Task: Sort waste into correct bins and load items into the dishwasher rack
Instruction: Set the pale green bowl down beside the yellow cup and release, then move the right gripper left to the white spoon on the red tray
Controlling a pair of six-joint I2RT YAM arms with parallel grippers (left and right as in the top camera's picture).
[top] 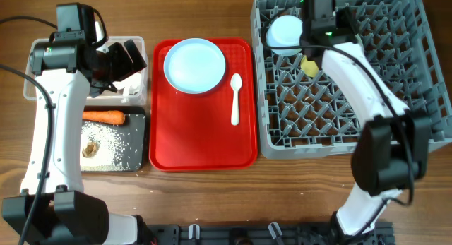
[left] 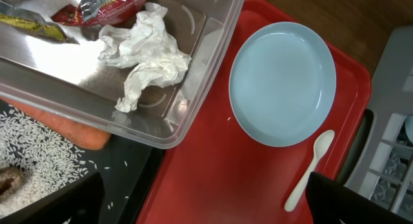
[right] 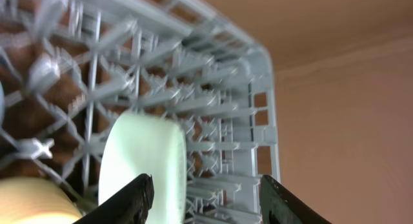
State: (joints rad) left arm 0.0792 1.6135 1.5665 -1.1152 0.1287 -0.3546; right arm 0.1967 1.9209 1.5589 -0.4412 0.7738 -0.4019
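1. Your right hand [right: 205, 182] stands parted beside the bowl [right: 145, 153] in the rack's [top: 339, 147] far-left corner.
2. Your left hand [top: 126, 58], spread wide above the tub [left: 206, 62], is nearer the plate [top: 194, 65], just right on the red tray [top: 205, 146].

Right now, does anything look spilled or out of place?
Rice lies scattered loose across the black tray, with a brown lump sitting in it. Nothing else stands out.

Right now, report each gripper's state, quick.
Left gripper: open, holding nothing.
Right gripper: half open over the dishwasher rack, closing on the pale green cup.
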